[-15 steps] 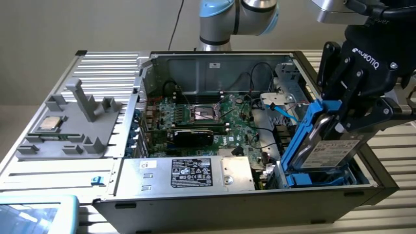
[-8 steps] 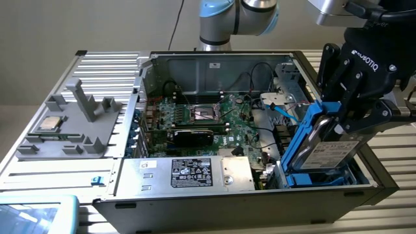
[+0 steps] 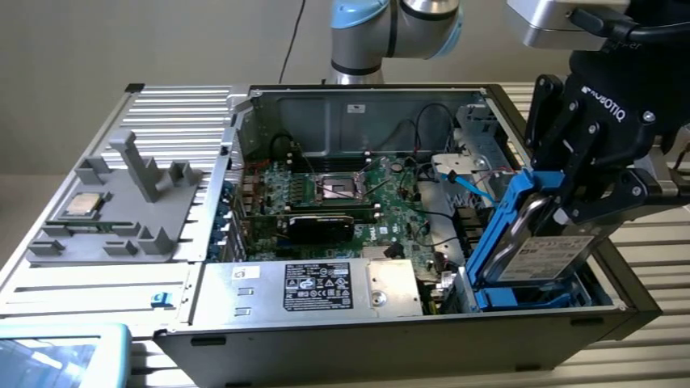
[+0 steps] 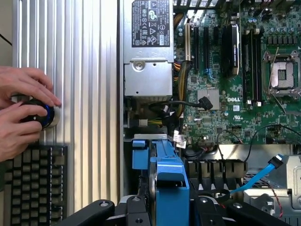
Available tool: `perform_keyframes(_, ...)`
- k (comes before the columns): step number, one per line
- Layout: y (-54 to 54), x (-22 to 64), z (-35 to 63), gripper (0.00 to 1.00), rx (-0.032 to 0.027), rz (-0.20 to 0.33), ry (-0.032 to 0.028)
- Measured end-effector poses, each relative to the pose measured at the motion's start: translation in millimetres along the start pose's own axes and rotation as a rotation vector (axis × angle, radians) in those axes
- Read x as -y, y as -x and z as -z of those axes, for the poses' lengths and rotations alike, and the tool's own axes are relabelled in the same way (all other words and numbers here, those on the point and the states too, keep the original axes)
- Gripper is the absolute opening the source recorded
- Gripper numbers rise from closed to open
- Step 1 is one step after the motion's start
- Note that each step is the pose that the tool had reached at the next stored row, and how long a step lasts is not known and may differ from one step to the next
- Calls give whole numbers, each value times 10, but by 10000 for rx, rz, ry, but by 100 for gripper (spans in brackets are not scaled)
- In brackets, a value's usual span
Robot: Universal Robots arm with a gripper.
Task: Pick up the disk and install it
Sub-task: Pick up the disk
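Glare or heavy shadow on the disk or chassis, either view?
Exterior view: soft even light, no glare on the silver-grey disk in its bright blue plastic carrier; the open dark metal computer case is shaded inside. Wrist view: the ribbed silver metal table reads bright, not washed out; carrier evenly lit.

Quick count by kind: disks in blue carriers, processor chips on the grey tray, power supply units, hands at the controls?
disk: 1, clamped upright in the gripper over the open case
processor chip: 1
power supply unit: 1
hands: 2
Total: 5
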State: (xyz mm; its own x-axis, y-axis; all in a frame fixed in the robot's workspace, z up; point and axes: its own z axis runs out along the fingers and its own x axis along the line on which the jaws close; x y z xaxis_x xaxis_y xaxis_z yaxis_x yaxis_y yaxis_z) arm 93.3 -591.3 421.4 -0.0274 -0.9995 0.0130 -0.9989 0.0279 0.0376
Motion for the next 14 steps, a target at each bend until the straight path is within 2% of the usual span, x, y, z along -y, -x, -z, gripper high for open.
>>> perform_keyframes(14,1,2,-47,37,12,1,0)
